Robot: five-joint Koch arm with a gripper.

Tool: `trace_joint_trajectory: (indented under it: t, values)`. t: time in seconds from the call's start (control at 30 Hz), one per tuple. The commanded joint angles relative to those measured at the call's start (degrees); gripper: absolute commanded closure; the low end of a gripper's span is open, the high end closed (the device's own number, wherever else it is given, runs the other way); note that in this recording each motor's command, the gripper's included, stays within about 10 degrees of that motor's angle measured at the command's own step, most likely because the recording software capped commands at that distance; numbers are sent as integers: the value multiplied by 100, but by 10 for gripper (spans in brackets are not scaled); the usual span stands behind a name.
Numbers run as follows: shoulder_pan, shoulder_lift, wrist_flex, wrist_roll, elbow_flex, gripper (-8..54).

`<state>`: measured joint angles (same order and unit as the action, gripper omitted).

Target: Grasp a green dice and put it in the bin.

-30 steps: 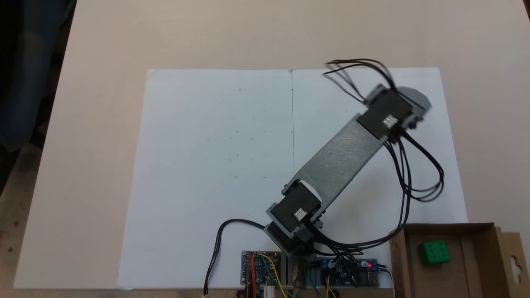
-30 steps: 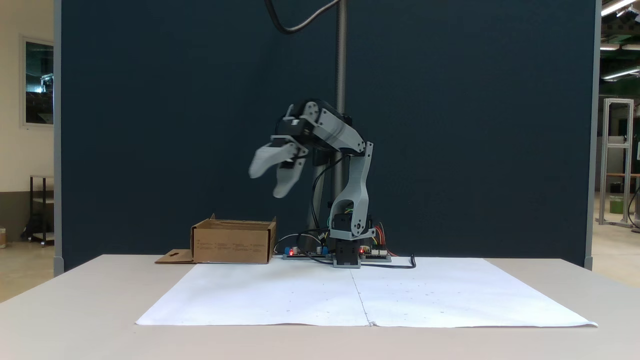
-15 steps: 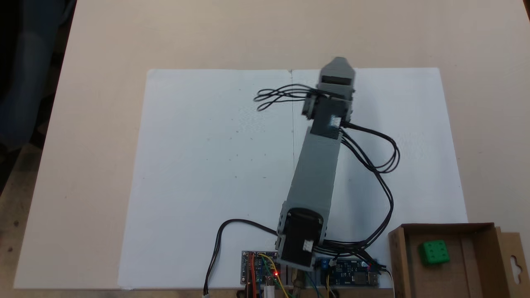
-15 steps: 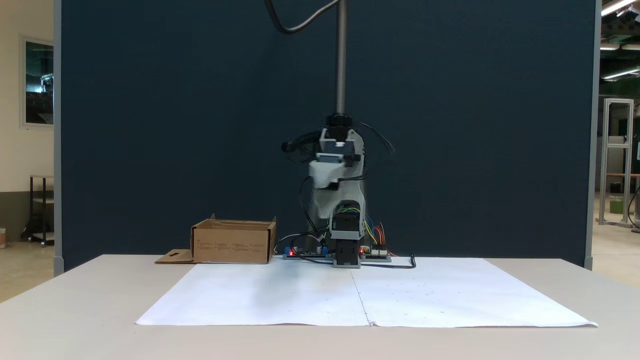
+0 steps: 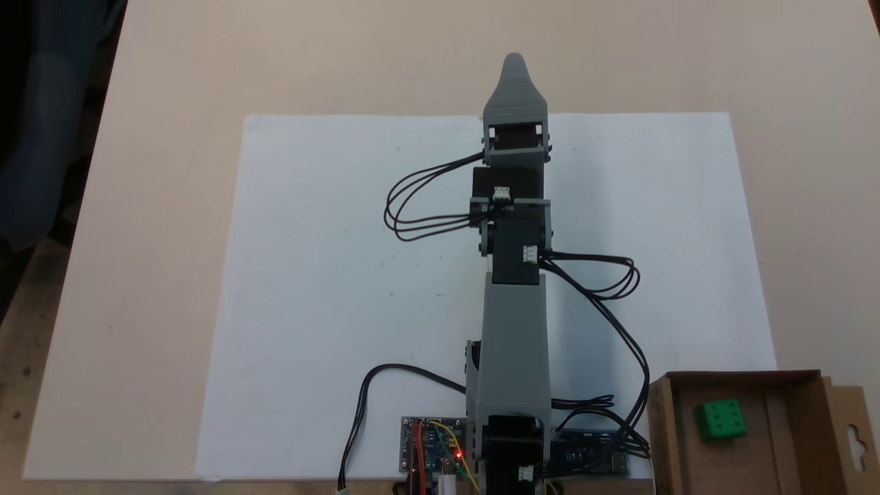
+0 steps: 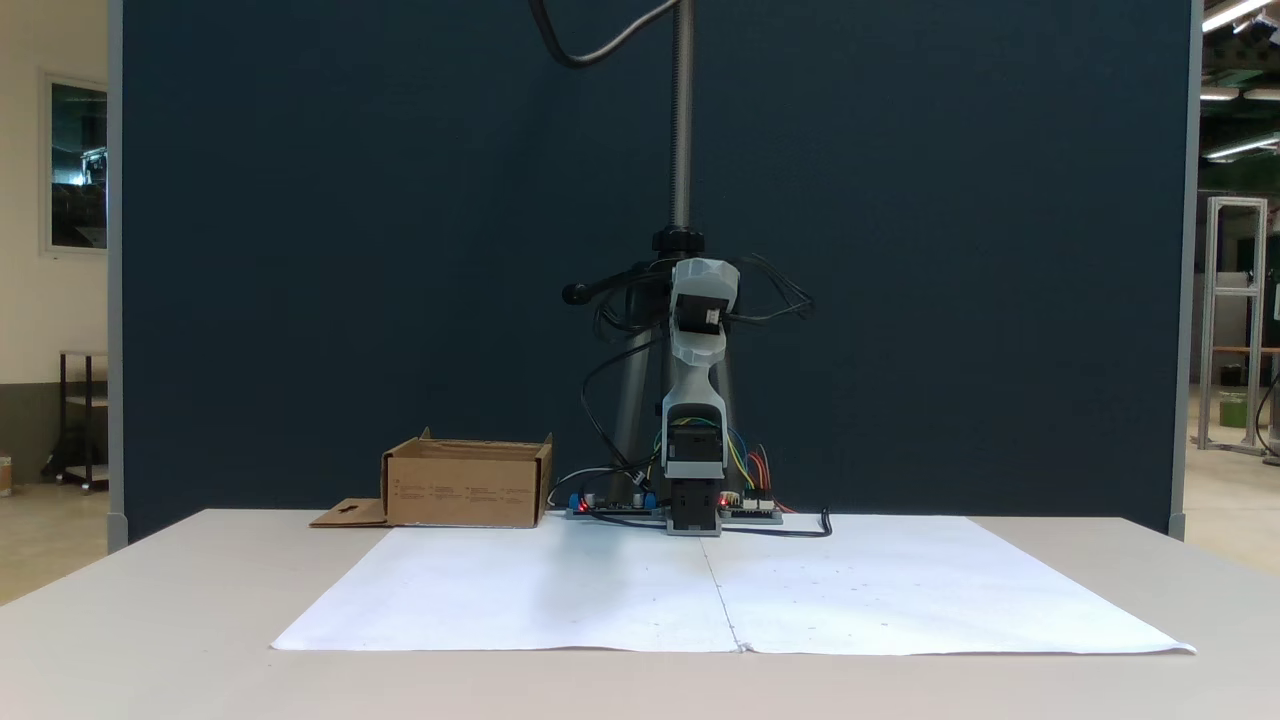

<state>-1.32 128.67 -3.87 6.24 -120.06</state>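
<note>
In a fixed view from above, the arm has swung from the right to point straight up the white paper sheet (image 5: 330,275); the gripper (image 5: 515,65) shows one pointed grey tip, jaw gap untellable. The green dice (image 5: 720,419) lies inside the cardboard bin (image 5: 660,426), well apart. In a fixed view from the front, the gripper (image 6: 697,350) faces the camera; the bin (image 6: 466,490) sits left of the base.

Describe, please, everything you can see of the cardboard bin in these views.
The bin is a shallow, open-topped brown cardboard box with low walls, standing on the table beside the arm's base. A flat side flap with a hang-hole cutout lies alongside. The green dice rests inside on its floor. From the front its wall carries faint print.
</note>
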Motion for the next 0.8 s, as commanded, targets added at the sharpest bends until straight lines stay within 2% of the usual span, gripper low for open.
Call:
trace_joint_trajectory:
  t: [0.0, 0.37, 0.77]
  values:
    - [-53, 510, -965, -229, -97, 20]
    - [-114, 729, -2723, -967, -1397, 7]
    - [-105, 738, -4806, -967, -3753, 1]
